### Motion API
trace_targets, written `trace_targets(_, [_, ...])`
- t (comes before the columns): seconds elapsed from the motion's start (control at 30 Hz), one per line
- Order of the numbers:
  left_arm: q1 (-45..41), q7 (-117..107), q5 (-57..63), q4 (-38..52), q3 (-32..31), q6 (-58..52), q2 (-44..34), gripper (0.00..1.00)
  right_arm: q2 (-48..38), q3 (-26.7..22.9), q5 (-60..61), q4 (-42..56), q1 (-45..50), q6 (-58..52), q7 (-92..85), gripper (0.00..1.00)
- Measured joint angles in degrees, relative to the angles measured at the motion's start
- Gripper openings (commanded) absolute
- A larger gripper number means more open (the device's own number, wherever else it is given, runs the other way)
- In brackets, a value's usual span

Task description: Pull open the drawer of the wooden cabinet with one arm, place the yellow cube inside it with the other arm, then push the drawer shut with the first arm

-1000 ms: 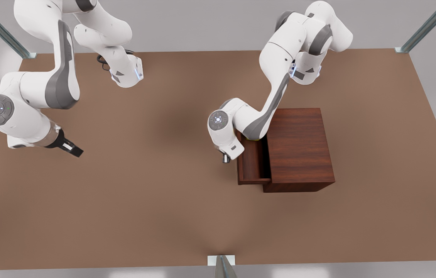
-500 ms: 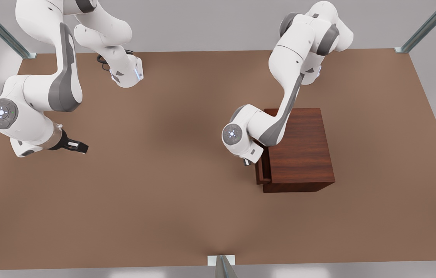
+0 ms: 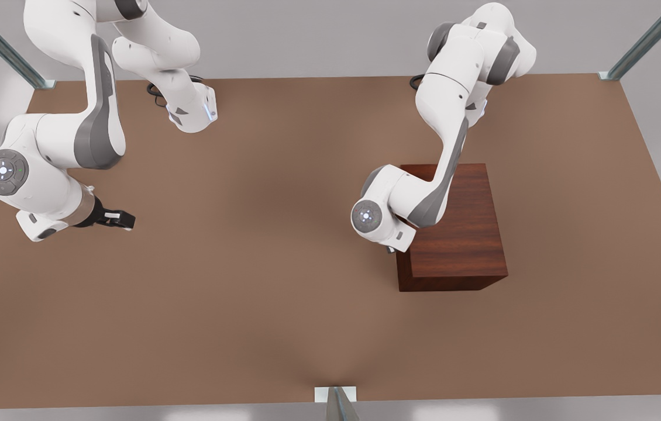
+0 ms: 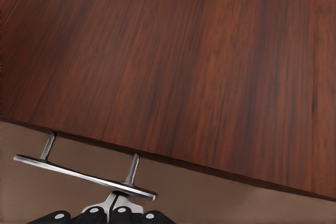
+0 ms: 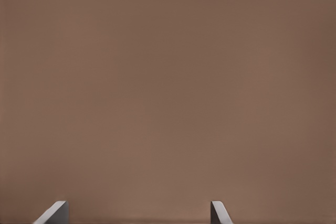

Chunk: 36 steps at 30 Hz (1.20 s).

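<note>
Drawer [image 4: 173,72] is now fully pushed into the cabinet [image 3: 453,234], left gripper [image 4: 107,214] clenched against its handle [image 4: 84,173], while the right gripper [image 3: 115,219] waits spread wide near the tabletop's [image 3: 248,292] left edge.

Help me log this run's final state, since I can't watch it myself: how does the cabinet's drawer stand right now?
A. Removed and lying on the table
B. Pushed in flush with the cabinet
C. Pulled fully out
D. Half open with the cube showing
B: in the front view the wooden cabinet shows no drawer box jutting out, and the left end effector sits at the silver handle.
</note>
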Motion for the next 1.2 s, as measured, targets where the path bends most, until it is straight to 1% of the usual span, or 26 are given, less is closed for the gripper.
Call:
trace_targets(0.17, [-0.33, 0.20, -3.35, 2.02, -0.56, 1.06, 0.03, 0.00, 0.00, 0.00, -0.03, 0.01, 0.00, 0.01, -1.30, 1.00])
trace_targets(0.2, [0.05, 0.44, -4.21, 2.86, -0.38, 1.46, -0.91, 1.00, 0.00, 0.00, -0.05, 0.01, 0.00, 0.01, -1.51, 1.00])
trace_targets(0.27, [3.04, 2.21, -5.76, 3.09, -0.09, 0.98, -6.71, 1.00, 0.00, 0.00, -0.08, 0.01, 0.00, 0.01, -1.92, 1.00])
trace_targets(0.3, [4.50, 4.26, -6.24, 1.47, 1.23, -0.46, -11.37, 1.00, 0.00, 0.00, -0.09, 0.01, 0.00, 0.01, -2.10, 1.00])
trace_targets(0.37, [10.05, 10.66, -6.79, -4.70, 3.01, -3.26, -21.44, 1.00, 0.00, 0.00, -0.11, 0.01, 0.00, 0.02, -2.44, 1.00])
trace_targets(0.4, [13.17, 14.97, -7.03, -6.15, 3.48, -4.73, -24.63, 1.00, 0.00, 0.00, -0.10, 0.00, 0.00, 0.02, -2.60, 1.00])
trace_targets(0.47, [21.04, 26.45, -7.70, -7.07, 4.28, -8.33, -28.65, 1.00, 0.00, 0.00, -0.06, 0.01, 0.00, 0.02, -2.88, 1.00])
trace_targets(0.5, [23.61, 32.98, -7.91, -6.90, 4.61, -9.53, -29.42, 1.00, 0.00, 0.00, -0.06, 0.01, 0.00, 0.02, -3.02, 1.00])
trace_targets(0.53, [24.01, 39.09, -7.88, -5.73, 4.36, -10.11, -29.22, 1.00, 0.00, 0.00, -0.07, 0.01, 0.00, 0.02, -3.14, 1.00])
trace_targets(0.6, [20.68, 49.78, -8.17, -4.48, 3.97, -10.57, -28.25, 1.00, 0.00, 0.00, -0.07, 0.01, 0.00, 0.02, -3.37, 1.00])
trace_targets(0.63, [20.45, 54.72, -8.95, -4.32, 3.95, -10.21, -27.94, 1.00, 0.00, 0.00, -0.07, 0.01, 0.00, 0.02, -3.48, 1.00])
trace_targets(0.7, [21.62, 64.05, -9.86, -4.13, 4.03, -9.61, -27.59, 1.00, 0.00, 0.00, -0.02, 0.01, 0.00, 0.02, -3.67, 1.00])
trace_targets(0.73, [23.50, 68.47, -10.17, -4.10, 3.13, -9.32, -27.22, 1.00, 0.00, 0.00, -0.01, 0.01, 0.00, 0.02, -3.76, 1.00])
trace_targets(0.8, [33.52, 76.58, -10.10, -4.22, -6.58, -8.56, -27.07, 1.00, 0.00, 0.00, 0.01, 0.01, 0.00, 0.01, -3.93, 1.00])
trace_targets(0.83, [35.28, 80.26, -9.91, -4.75, -8.88, -8.03, -27.35, 1.00, 0.00, 0.00, 0.01, 0.01, 0.00, 0.00, -4.00, 1.00])
trace_targets(0.9, [36.41, 87.02, -9.04, -5.04, -10.85, -7.11, -27.62, 1.00, 0.00, 0.00, 0.04, 0.01, 0.00, 0.00, -4.14, 1.00])
trace_targets(1.2, [36.70, 109.68, -7.11, -4.76, -11.70, -5.17, -27.44, 1.00, 0.00, 0.00, 0.03, 0.01, 0.00, -0.05, -4.61, 1.00])
